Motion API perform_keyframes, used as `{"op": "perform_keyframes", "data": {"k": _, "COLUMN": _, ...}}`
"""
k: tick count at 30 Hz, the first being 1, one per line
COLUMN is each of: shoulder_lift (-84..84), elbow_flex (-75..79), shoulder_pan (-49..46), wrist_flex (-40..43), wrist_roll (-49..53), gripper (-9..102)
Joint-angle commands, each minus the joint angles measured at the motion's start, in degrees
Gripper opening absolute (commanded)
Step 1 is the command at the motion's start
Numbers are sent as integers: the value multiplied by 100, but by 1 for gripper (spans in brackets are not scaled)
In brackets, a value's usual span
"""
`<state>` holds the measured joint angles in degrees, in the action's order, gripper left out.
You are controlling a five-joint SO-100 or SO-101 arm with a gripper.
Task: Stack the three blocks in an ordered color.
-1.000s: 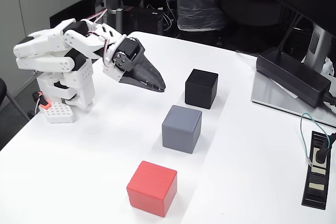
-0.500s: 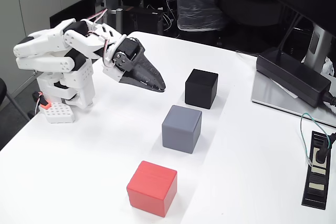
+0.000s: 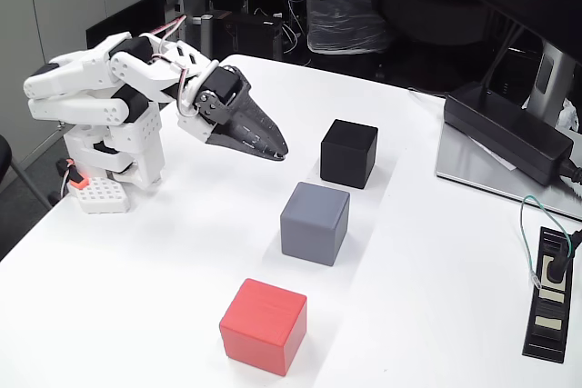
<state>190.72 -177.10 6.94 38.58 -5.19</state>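
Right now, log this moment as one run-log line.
stage: nothing stacked | gripper: shut, empty, above table left of black cube | grey cube: on table, apart | red cube: on table, apart

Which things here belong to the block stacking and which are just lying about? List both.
For the job: red block, grey block, black block, gripper.

Lying about: black power brick, white perforated block by the arm's base, power strip with its cable.
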Motion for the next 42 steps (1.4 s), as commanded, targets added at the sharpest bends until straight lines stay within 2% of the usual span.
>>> {"op": "perform_keyframes", "data": {"k": 1, "shoulder_lift": -9, "elbow_flex": 18, "shoulder_pan": 18, "wrist_flex": -18, "wrist_roll": -9, "gripper": 10}}
{"op": "perform_keyframes", "data": {"k": 7, "shoulder_lift": -9, "elbow_flex": 35, "shoulder_pan": 18, "wrist_flex": -18, "wrist_roll": 0, "gripper": 26}}
{"op": "perform_keyframes", "data": {"k": 14, "shoulder_lift": -26, "elbow_flex": 703, "shoulder_pan": 0, "wrist_flex": 123, "wrist_roll": 0, "gripper": 34}}
{"op": "perform_keyframes", "data": {"k": 25, "shoulder_lift": -501, "elbow_flex": 3524, "shoulder_pan": 62, "wrist_flex": 2461, "wrist_roll": 9, "gripper": 35}}
{"op": "perform_keyframes", "data": {"k": 29, "shoulder_lift": -1468, "elbow_flex": 4562, "shoulder_pan": 62, "wrist_flex": 2839, "wrist_roll": 9, "gripper": 35}}
{"op": "perform_keyframes", "data": {"k": 37, "shoulder_lift": -4553, "elbow_flex": 6047, "shoulder_pan": 62, "wrist_flex": 3691, "wrist_roll": 0, "gripper": 35}}
{"op": "perform_keyframes", "data": {"k": 42, "shoulder_lift": -6038, "elbow_flex": 6662, "shoulder_pan": 0, "wrist_flex": 3850, "wrist_roll": 9, "gripper": 35}}
